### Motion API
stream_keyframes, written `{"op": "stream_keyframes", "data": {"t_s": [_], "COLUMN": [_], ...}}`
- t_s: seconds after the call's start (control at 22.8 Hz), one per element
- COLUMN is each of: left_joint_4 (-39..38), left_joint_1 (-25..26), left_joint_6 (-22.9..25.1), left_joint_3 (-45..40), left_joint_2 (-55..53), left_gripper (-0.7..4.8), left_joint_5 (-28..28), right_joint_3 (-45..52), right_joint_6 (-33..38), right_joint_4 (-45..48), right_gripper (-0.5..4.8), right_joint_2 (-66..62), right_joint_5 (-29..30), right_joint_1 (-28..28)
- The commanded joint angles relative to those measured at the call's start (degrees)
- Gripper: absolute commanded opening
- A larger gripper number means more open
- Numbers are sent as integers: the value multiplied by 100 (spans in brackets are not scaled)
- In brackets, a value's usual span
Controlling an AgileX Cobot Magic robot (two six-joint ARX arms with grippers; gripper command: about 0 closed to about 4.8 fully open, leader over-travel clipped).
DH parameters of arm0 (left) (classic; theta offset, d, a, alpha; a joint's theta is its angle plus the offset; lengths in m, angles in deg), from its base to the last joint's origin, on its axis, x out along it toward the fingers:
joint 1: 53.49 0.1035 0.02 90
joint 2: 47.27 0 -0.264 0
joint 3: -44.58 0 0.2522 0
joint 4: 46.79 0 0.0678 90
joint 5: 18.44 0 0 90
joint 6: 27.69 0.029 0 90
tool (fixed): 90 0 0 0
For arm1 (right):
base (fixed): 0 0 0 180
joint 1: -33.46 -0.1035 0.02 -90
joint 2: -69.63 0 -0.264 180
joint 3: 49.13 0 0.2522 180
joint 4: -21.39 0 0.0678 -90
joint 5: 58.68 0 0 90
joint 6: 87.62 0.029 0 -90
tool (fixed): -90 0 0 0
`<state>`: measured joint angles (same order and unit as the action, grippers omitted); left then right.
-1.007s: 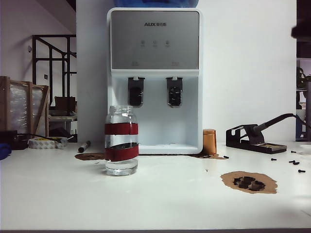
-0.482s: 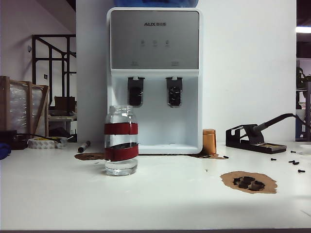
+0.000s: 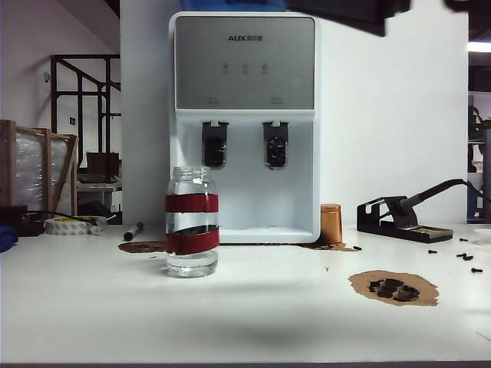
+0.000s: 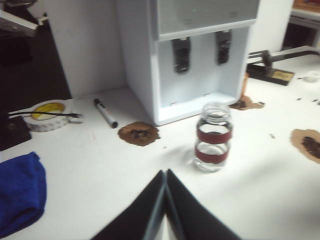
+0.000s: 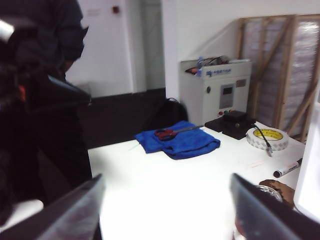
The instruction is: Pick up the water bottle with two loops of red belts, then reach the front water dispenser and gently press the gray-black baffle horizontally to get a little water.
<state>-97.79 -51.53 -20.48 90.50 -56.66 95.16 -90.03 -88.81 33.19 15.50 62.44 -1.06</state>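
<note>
The water bottle [image 3: 192,230], clear glass with two red bands, stands upright on the white table in front of the water dispenser [image 3: 244,61], left of its middle. Two gray-black taps [image 3: 214,146] [image 3: 275,146] hang under the dispenser's silver panel. My left gripper [image 4: 165,173] is shut and empty, its tips pressed together above the table, short of the bottle [image 4: 213,137] and apart from it. My right gripper [image 5: 166,178] is open wide with only bare table between its fingers [image 5: 80,205], and faces away from the dispenser. A dark arm part [image 3: 345,11] crosses the exterior view's top edge.
A copper cylinder [image 3: 331,224] stands by the dispenser's right foot, with a soldering stand [image 3: 403,218] beyond it. Brown patches [image 3: 393,287] and small screws dot the right side. A tape roll [image 4: 48,112], marker [image 4: 106,113] and blue cloth [image 4: 20,192] lie left. A person [image 5: 45,100] stands nearby.
A dark arm part has come into the top of the exterior view. The bottle and the other things on the table have not moved.
</note>
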Motion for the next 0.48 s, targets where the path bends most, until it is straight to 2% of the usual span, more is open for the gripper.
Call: {"op": "stream_keyframes", "data": {"t_s": [0.04,0.22,0.48], "left_joint_4": [-330,-562,-616], "left_joint_1": [-4,-4,-2], "left_joint_6": [68,267,284], "left_joint_3": [232,426,632], "left_joint_2": [-131,-175,-175], "left_gripper": [-5,-5,-5], "left_joint_5": [173,166,205], "right_joint_3": [-72,-70,-66], "right_joint_6": [-125,-396,-37], "right_joint_4": [409,588,1731], "right_gripper": [479,479,479], "right_joint_2": [-389,-802,-1967], "right_joint_5": [-85,-433,-564], "right_joint_1": [-129,-153,-153]}}
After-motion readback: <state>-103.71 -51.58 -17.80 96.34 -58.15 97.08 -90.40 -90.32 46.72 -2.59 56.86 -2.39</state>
